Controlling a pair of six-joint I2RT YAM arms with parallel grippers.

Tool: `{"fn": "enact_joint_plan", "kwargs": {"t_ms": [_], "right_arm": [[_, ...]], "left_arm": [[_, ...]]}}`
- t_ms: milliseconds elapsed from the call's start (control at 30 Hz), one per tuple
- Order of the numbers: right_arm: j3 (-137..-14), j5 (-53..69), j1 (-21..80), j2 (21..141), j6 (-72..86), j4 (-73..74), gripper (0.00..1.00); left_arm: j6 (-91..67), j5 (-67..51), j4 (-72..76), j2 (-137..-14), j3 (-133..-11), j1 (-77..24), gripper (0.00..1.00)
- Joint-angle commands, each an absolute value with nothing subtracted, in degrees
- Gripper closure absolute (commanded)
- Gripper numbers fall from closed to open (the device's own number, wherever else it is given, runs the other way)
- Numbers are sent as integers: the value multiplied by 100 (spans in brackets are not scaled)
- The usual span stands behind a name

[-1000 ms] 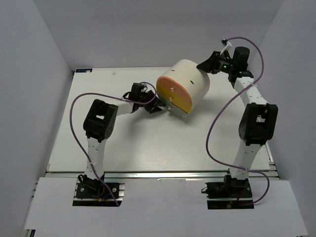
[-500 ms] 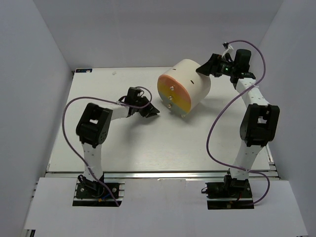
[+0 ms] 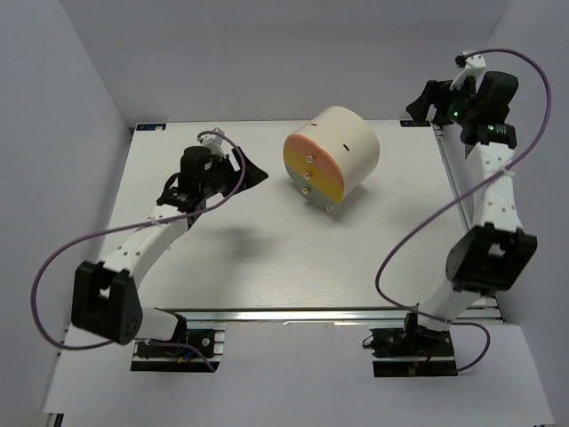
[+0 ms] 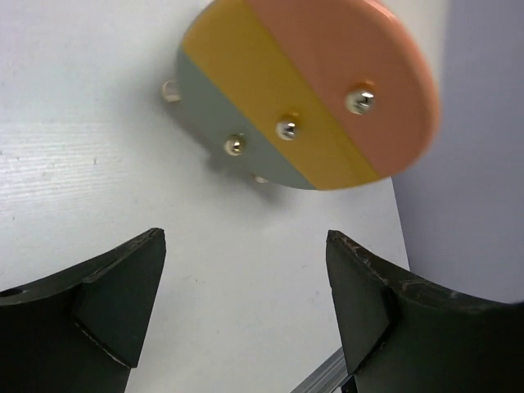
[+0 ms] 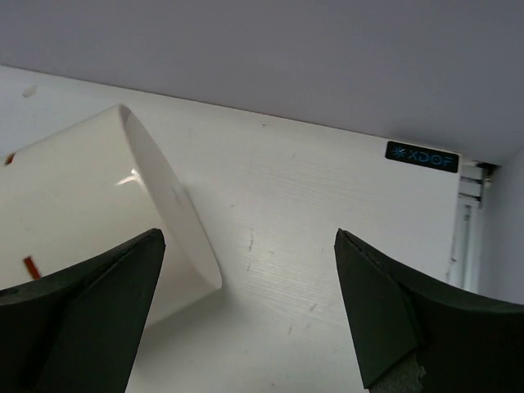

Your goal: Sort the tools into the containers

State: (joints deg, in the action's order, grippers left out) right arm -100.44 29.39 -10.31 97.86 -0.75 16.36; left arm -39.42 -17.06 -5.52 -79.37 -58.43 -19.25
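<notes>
The cabinet [image 3: 347, 147] faced its shut drawer fronts [image 4: 311, 90] toward the nearer left hand [image 3: 252, 172], open and empty; the right hand [image 3: 425, 100], also open, hung behind it.

I see a smooth, glossy cream shell on the cabinet [image 3: 356, 142], its drawer fronts [image 4: 254, 74] satin like plastic, with small shiny metal knobs [image 4: 359, 100]. The white table [image 3: 240, 258] looks matt and faintly grained.

A robotics lab test cell: plain white walls [image 3: 267, 53] enclose the white table [image 3: 267, 258] on 3 sides. At the table's near edge, an aluminium rail [image 3: 293, 314] carries the cabled left arm [image 3: 142, 245] and right arm [image 3: 498, 191].
</notes>
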Motion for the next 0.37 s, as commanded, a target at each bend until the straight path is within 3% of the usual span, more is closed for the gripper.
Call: {"fn": "enact_joint_plan", "kwargs": {"t_ms": [0,67,167,333], "right_arm": [[-9381,1839,-459,8774,-1421,2917,11],[-8269,2020,-439,8030,-1529,2875,11],[-7237,2389,-413,7158,-1372,2663,10],[-6883,1987,518,6566,-1152,3244,10]], "left_arm": [[-3060,-2074,-685,-7323,-5678,-1951,11],[-2962,-2127,-764,-6962,-5625,-1951,2],[-2769,-1987,-948,-6559,-5634,-1951,2],[-2461,-1828,-1125,-6258,-5704,-1951,2]]}}
